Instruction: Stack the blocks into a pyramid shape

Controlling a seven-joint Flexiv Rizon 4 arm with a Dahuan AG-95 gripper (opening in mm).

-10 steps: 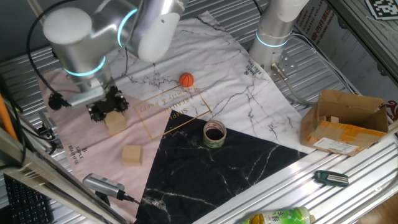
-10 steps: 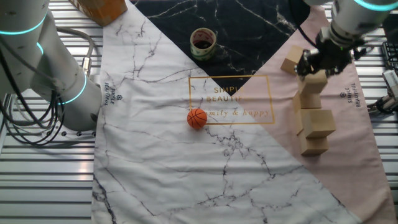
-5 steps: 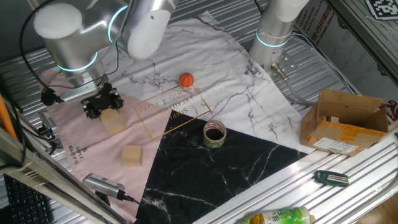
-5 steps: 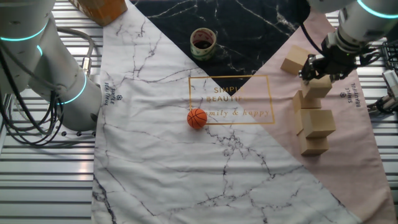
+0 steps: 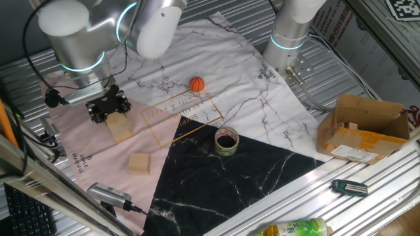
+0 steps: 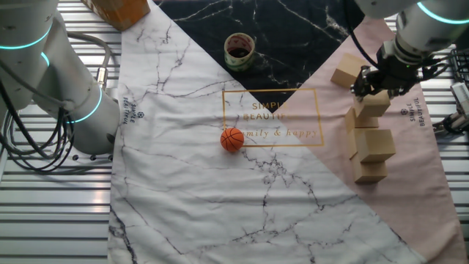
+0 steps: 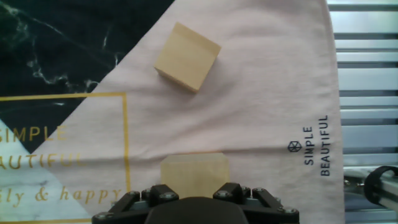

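Currently my gripper (image 6: pixel 372 83) sits directly above the top block (image 6: pixel 373 103) of the partial stack (image 6: pixel 370 147); whether its jaws grip it I cannot tell. Loose block (image 7: pixel 187 56) lies just ahead on the pink cloth (image 7: pixel 267 112), apart, rotated.

The ribbed metal table (image 5: pixel 367 190) is carrying a patterned cloth (image 6: pixel 190 176) in white marble, black marble and pink. Directly on the bare metal are lying a cardboard box (image 5: pixel 364 128), a green bottle (image 5: pixel 292 229), a dark marker-like object (image 5: pixel 348 188) and a grey handheld device (image 5: pixel 108 195). A second arm's base (image 5: pixel 289 39) is standing at the cloth's far edge.
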